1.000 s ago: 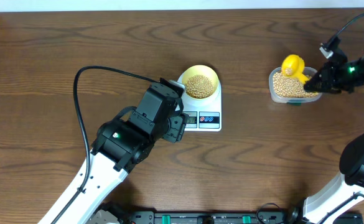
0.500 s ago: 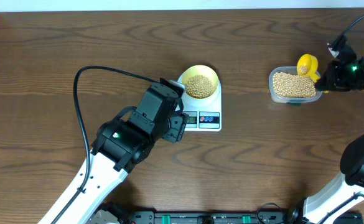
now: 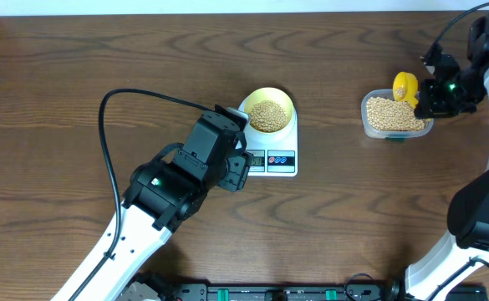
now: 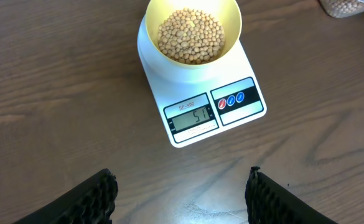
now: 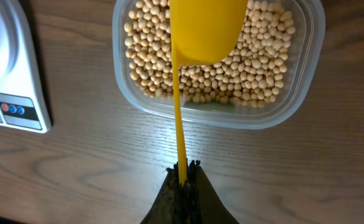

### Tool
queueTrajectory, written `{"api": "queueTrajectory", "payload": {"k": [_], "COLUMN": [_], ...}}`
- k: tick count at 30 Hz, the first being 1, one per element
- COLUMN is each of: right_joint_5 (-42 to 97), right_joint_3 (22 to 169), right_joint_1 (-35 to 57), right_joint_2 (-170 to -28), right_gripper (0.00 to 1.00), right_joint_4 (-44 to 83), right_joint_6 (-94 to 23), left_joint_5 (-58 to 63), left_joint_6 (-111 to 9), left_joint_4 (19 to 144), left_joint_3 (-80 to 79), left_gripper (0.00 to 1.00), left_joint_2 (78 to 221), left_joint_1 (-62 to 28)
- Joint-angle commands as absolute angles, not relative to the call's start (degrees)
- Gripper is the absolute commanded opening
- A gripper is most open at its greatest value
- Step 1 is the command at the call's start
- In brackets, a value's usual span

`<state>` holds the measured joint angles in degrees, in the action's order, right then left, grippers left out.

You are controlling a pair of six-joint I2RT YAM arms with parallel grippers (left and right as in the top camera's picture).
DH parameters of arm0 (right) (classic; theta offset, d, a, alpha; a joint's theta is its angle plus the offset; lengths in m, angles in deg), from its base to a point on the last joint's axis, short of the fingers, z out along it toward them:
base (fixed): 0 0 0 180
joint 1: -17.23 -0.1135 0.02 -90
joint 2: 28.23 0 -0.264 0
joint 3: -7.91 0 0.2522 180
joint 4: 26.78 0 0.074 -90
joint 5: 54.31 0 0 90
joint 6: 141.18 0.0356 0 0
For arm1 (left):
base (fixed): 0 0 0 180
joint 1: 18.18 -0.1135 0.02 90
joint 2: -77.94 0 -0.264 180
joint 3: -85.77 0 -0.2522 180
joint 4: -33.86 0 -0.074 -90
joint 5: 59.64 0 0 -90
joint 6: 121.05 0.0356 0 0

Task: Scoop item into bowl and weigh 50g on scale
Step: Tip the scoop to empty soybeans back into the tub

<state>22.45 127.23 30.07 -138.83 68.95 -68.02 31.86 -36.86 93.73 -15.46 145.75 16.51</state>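
The weighing looks all but finished: the small round pale yellow bowl point(image 4: 193, 31) stands on the flat white kitchen scale point(image 4: 214, 113) in the upper middle of the left wrist view, and the display appears to read 51, a touch over target. What is left, by my judgement, is at most lifting out a bean or two and setting the scoop down.

The bowl holds a heap of small round tan beans point(image 4: 191, 36), well below its rim. The clear rounded-rectangular plastic tub point(image 5: 306, 93), at the right edge of the overhead frame, holds a shallow layer of the same beans.

The right gripper point(image 5: 182, 171) has its jaws clamped on the thin handle of the yellow plastic scoop point(image 5: 206, 25), held over the tub; a few beans show in it. The left gripper point(image 4: 185, 196) hovers below the scale, jaws wide apart and empty
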Motion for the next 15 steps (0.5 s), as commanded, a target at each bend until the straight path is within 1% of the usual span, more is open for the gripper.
{"api": "queueTrajectory", "payload": {"k": [1, 10, 15], "right_joint_5": [24.7, 25.3, 28.3], "right_joint_3": [127.0, 127.0, 127.0], "right_joint_1": [29.4, 29.1, 28.5], "right_joint_2": [-137.6, -137.6, -137.6], "right_gripper": [0.01, 0.01, 0.01], "right_joint_4": [69.1, 72.5, 73.6], "right_joint_6": [-66.1, -64.5, -63.1], "left_joint_5": [32.4, 32.3, 32.3], "left_joint_6": [-37.1, -37.1, -37.1], "left_joint_4": [93.9, 93.9, 93.9], "left_joint_3": [-14.0, -14.0, -14.0], "left_gripper": [0.69, 0.69, 0.69], "left_joint_2": [145.3, 145.3, 145.3], "left_joint_1": [16.3, 16.3, 16.3]}}
